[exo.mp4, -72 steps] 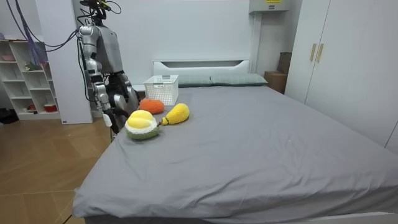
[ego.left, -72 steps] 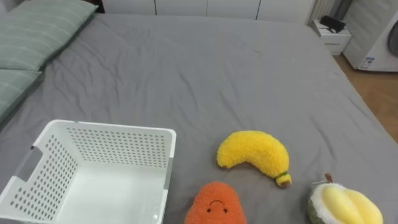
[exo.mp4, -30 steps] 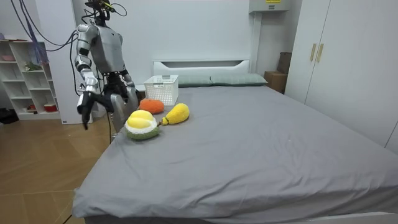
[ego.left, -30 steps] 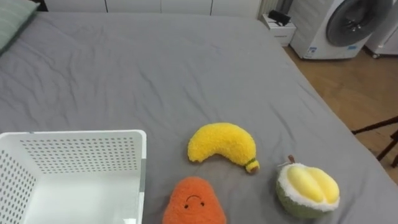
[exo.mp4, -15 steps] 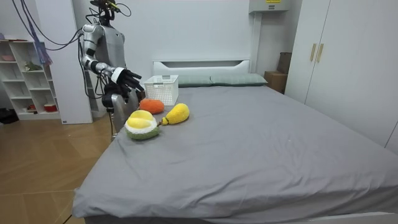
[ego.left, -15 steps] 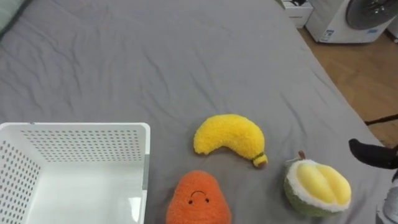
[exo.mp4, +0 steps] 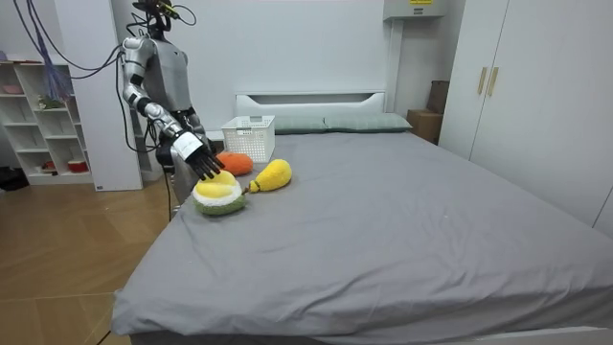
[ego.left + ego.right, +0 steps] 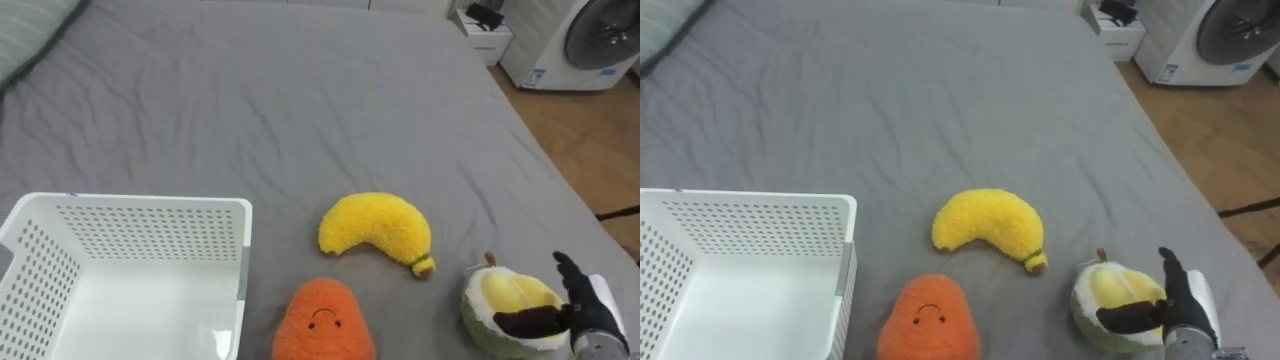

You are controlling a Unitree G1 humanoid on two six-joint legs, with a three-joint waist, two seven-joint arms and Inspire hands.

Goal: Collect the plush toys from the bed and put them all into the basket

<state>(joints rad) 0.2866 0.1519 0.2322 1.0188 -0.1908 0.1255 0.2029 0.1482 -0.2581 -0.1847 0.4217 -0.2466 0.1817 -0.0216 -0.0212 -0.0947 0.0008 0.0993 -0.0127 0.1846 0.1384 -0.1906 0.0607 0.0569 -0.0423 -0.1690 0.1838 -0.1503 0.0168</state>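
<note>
Standing at the side of the bed (image 8: 300,110) on the room view's left, the robot has its right arm stretched down to the nearest toy. The right hand (image 8: 578,308) is at the right flank of the durian plush (image 8: 505,300). Its fingers (image 8: 566,272) are straight and spread, and the thumb lies across the yellow flesh. Nothing is curled round the toy, so no grasp is made yet. Whether the palm bears on the plush cannot be told.

All three toys lie on the grey sheet, none collected:
- The durian plush lies nearest the bed's edge.
- The banana plush (image 8: 377,233) lies just beside it, towards the middle.
- The orange plush with a face (image 8: 322,322) lies near the robot, just beside the white perforated basket (image 8: 150,212), which holds no toys.

Judgement: the step in hand is taking hold of the durian plush. The toy is bulky and soft, so a fingertip pinch will likely slip. The hand should settle lower, so that fingers wrap the green rind on the far side while the thumb closes from the near side, compressing the stuffing. The stem offers a poor hold. The toy sits close to the mattress edge, and any sideways push outward may roll it to the floor; closing pressure should draw it inward. The lift should clear the banana plush and the basket's rim on the way across.
</note>
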